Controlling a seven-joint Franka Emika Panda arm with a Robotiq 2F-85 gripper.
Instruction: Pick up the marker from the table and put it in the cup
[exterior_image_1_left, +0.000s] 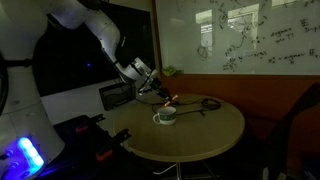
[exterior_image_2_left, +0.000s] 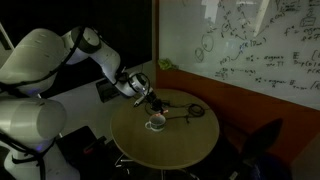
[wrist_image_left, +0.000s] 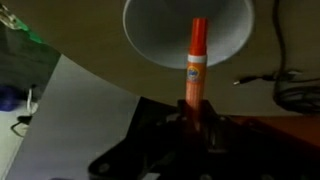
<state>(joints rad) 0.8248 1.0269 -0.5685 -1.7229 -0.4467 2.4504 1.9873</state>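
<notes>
the gripper (wrist_image_left: 197, 120) is clamped on the marker (wrist_image_left: 198, 55). in the wrist view the orange-red stick points away from the fingers, and its far end lies over the pale round opening of the cup (wrist_image_left: 150, 30). in both exterior views the arm reaches over the table (exterior_image_1_left: 205, 132) and holds the gripper (exterior_image_2_left: 152, 100) above the cup (exterior_image_2_left: 155, 122), which stands on the tan top. a black looped cable (exterior_image_1_left: 206, 103) lies on the table near the cup (exterior_image_1_left: 164, 116), apart from it.
</notes>
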